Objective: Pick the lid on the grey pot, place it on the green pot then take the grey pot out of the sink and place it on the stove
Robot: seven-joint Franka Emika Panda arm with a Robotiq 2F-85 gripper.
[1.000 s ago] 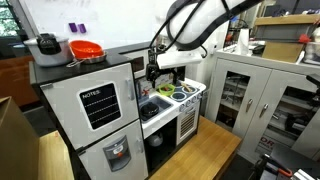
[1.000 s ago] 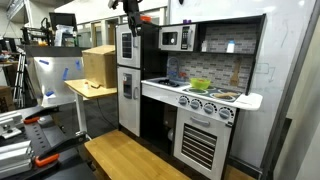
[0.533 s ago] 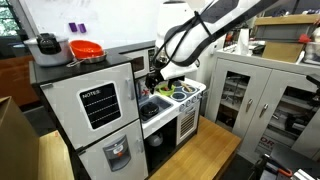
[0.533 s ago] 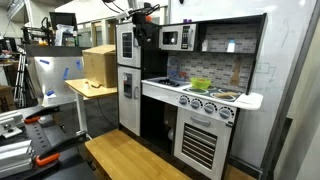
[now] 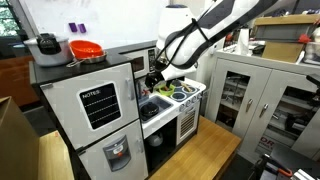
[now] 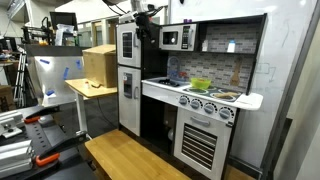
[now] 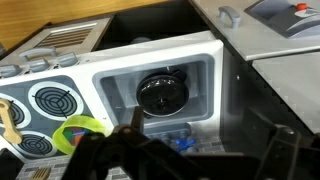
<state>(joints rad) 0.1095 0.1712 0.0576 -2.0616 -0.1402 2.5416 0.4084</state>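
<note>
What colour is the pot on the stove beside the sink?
The pot is lime green; the wrist view shows it best.

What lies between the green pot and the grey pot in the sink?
Only the sink's white side wall; in the wrist view, no other object separates the green pot from the grey pot.

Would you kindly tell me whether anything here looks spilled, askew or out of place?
Nothing stands out. The lidded grey pot sits upright in the sink, and the green pot stands on the stove.
</note>
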